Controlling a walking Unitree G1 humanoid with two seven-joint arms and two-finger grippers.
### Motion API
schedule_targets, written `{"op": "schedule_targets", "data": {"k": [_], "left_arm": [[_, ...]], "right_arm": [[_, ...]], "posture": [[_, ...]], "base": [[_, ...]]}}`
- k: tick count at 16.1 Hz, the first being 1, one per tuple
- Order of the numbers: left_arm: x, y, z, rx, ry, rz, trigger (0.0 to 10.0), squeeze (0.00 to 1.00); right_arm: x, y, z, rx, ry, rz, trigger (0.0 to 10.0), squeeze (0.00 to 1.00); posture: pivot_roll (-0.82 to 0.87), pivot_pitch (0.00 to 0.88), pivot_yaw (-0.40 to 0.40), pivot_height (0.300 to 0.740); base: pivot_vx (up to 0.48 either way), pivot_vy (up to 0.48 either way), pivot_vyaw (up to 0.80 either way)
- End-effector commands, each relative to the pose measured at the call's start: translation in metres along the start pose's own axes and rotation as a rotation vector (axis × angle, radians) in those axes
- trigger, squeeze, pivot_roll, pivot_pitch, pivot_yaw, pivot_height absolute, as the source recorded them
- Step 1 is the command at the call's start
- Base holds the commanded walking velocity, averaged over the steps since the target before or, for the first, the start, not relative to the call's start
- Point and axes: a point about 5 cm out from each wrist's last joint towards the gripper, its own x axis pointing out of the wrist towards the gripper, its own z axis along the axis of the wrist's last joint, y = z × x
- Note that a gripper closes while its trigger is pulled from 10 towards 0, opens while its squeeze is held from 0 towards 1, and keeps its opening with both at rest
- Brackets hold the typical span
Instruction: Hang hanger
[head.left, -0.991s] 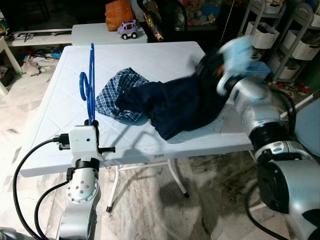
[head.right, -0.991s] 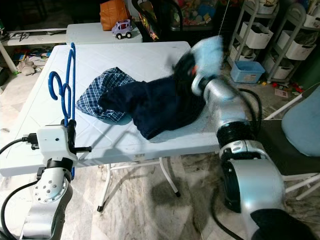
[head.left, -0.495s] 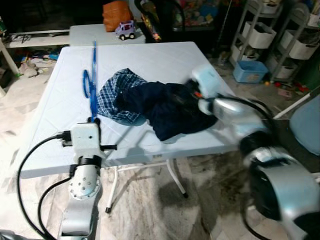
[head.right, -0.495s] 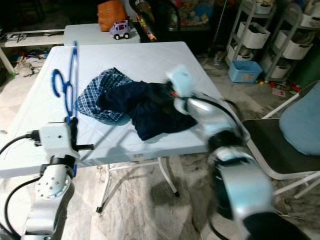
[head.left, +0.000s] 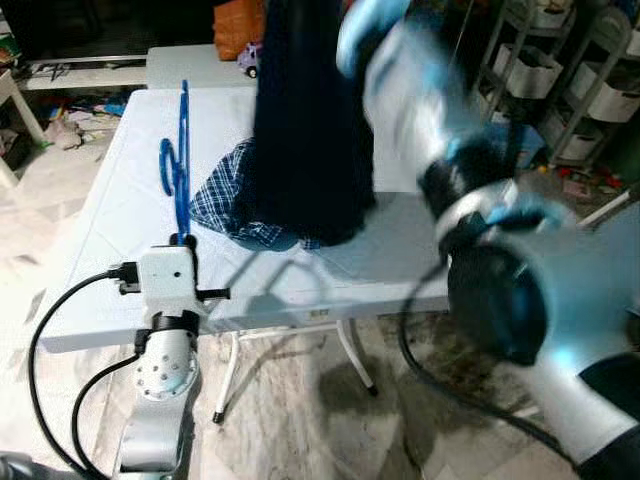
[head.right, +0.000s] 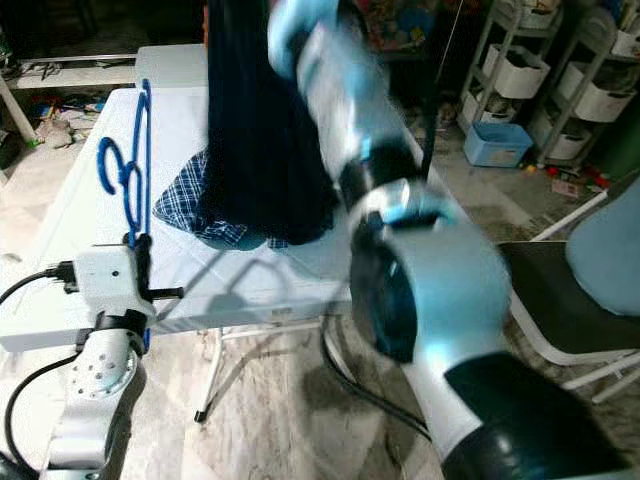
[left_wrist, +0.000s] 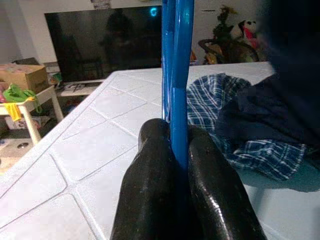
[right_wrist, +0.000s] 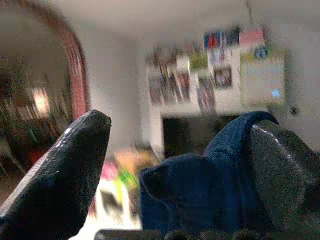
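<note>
Blue hanger (head.left: 181, 150), upright at left of table. White table (head.left: 110, 215) with quilted diamond pattern. Dark navy garment (head.left: 310, 120), plain, hanging mid-scene. Blue-and-white plaid cloth (head.left: 222, 195) beneath it on table. Black fingers (left_wrist: 150, 185) on left gripper (left_wrist: 176, 134), white wrist housing (head.left: 167, 282), silver arm. Right arm (head.left: 470, 190) silver with light blue reflections, blurred. Orange bag (head.left: 240, 20) at far side. White storage bins (head.left: 610, 90) far right. Pale marbled floor (head.left: 300, 420), near.

Right arm (head.left: 420, 110) blurred — garment (head.left: 310, 120) top cropped.
</note>
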Motion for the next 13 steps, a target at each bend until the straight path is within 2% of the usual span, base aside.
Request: {"op": "schedule_targets", "data": {"k": [1,2,3,4,5,6,7,9,10,13], "left_arm": [[-0.001,0.002,0.005,0.005,-0.023,0.009,10.0,0.0],[-0.002,0.001,0.005,0.003,-0.022,0.01,10.0,0.0],[-0.003,0.0,0.005,0.002,-0.022,0.01,10.0,0.0],[-0.003,-0.001,0.005,0.001,-0.021,0.008,10.0,0.0],[-0.004,-0.002,0.004,-0.001,-0.019,0.005,10.0,0.0],[-0.004,-0.002,0.004,-0.001,-0.017,0.002,10.0,0.0],[-0.004,-0.001,0.003,-0.001,-0.014,-0.003,10.0,0.0],[-0.003,-0.002,0.002,-0.002,-0.011,-0.009,10.0,0.0],[-0.001,-0.005,0.003,-0.005,-0.012,-0.02,10.0,0.0],[0.0,-0.007,0.003,-0.01,-0.013,-0.029,10.0,0.0]], "right_arm": [[-0.003,0.0,-0.009,0.019,0.029,0.021,10.0,1.0],[-0.014,-0.003,-0.033,-0.046,0.136,0.039,10.0,1.0],[-0.031,-0.009,-0.065,-0.141,0.294,0.046,10.0,1.0],[-0.056,-0.016,-0.099,-0.232,0.502,0.085,10.0,0.93],[-0.079,-0.02,-0.124,-0.292,0.655,0.148,10.0,0.73],[-0.098,-0.025,-0.138,-0.325,0.75,0.219,10.0,0.24],[-0.122,-0.029,-0.149,-0.337,0.852,0.361,10.0,0.0],[-0.138,-0.038,-0.15,-0.369,0.923,0.438,10.0,0.0],[-0.144,-0.049,-0.143,-0.405,0.944,0.417,10.0,0.0],[-0.145,-0.064,-0.127,-0.447,0.905,0.371,10.0,0.0]], "posture": [[0.06,0.029,-0.08,0.74],[0.06,0.029,-0.08,0.74],[0.06,0.033,-0.081,0.74],[0.06,0.039,-0.076,0.74],[0.06,0.039,-0.076,0.74],[0.06,0.044,-0.069,0.74],[0.05,0.046,-0.066,0.74],[0.04,0.046,-0.059,0.74],[0.03,0.045,-0.056,0.74],[0.02,0.043,-0.051,0.74]], "base": [[0.0,0.0,0.0],[0.0,0.0,0.0],[0.0,0.0,0.0],[0.0,0.0,0.0],[0.0,0.0,0.0],[0.0,0.0,0.0],[0.0,0.0,0.0],[0.0,0.0,0.0],[0.0,0.0,0.0],[0.0,0.0,0.0]]}}
